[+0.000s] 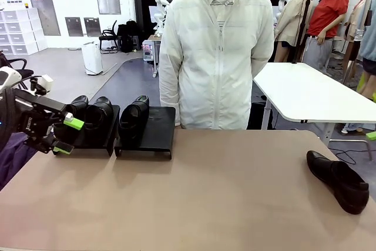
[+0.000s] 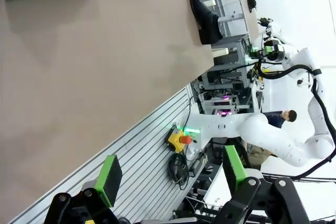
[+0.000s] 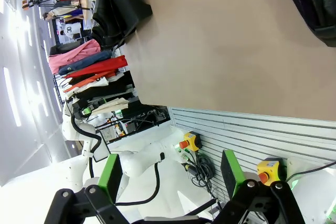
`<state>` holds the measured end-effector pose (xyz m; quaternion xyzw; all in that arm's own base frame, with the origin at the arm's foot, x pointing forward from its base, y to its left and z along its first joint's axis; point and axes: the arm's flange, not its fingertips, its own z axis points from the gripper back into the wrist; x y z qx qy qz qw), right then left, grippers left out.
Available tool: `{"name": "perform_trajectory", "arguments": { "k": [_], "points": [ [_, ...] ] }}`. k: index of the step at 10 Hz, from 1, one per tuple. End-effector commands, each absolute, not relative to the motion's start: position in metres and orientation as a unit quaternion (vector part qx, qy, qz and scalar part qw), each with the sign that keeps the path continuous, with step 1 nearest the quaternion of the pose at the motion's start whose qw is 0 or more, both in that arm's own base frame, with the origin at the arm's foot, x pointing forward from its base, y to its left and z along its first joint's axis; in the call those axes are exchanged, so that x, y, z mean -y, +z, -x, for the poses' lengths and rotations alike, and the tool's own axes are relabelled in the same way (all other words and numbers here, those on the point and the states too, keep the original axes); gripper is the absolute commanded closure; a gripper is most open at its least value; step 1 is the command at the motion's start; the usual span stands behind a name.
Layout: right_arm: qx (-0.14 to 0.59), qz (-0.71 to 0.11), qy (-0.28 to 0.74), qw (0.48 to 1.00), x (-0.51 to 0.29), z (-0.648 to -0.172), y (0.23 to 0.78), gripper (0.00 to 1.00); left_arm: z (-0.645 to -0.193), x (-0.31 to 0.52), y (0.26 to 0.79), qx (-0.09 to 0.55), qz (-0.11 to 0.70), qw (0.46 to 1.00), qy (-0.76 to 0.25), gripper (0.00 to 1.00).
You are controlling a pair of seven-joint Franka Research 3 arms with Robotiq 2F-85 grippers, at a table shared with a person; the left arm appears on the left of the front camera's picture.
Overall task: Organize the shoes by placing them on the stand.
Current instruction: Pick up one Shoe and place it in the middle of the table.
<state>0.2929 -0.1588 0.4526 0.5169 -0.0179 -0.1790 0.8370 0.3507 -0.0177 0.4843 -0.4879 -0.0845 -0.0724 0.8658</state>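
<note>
The black stand [image 1: 160,123] sits at the table's far left. Two glossy black shoes [image 1: 88,113] rest on its left platform, and one shoe [image 1: 134,116] on the left half of its right platform. A fourth shoe [image 1: 338,180] lies on the table near the right edge, also seen as the shoe [image 2: 205,17] and the shoe [image 3: 315,3]. My left gripper [image 1: 67,136] hovers open just left of the stand, nothing between its green pads [image 2: 110,179]. In its own wrist view my right gripper [image 3: 170,177] is open and empty, off the table's near edge.
A person in a white jacket [image 1: 214,57] stands at the far side, behind the stand's right end. The tan table [image 1: 205,192] lies bare between stand and lone shoe. A white table [image 1: 305,92] stands behind on the right. My right arm [image 2: 273,140] shows beyond the near edge.
</note>
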Motion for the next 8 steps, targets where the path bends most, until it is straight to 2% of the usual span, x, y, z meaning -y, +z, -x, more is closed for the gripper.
{"name": "perform_trajectory", "arguments": {
  "k": [1, 6, 7, 8],
  "points": [
    [0.020, -0.518, -0.167, 0.839, 0.161, -0.292, 0.454, 0.00, -0.351, 0.011, 0.484, 0.077, 0.487, 0.867, -0.069, 0.00],
    [0.018, -0.517, -0.179, 0.837, 0.159, -0.293, 0.453, 0.00, -0.351, 0.011, 0.484, 0.077, 0.487, 0.867, -0.069, 0.00],
    [0.044, -0.392, -0.125, 0.910, 0.107, -0.306, 0.425, 0.00, -0.351, 0.011, 0.484, 0.077, 0.487, 0.867, -0.069, 0.00],
    [0.069, -0.311, -0.068, 0.945, 0.074, -0.322, 0.399, 0.00, -0.351, 0.011, 0.484, 0.077, 0.487, 0.867, -0.069, 0.00]
  ]
}}
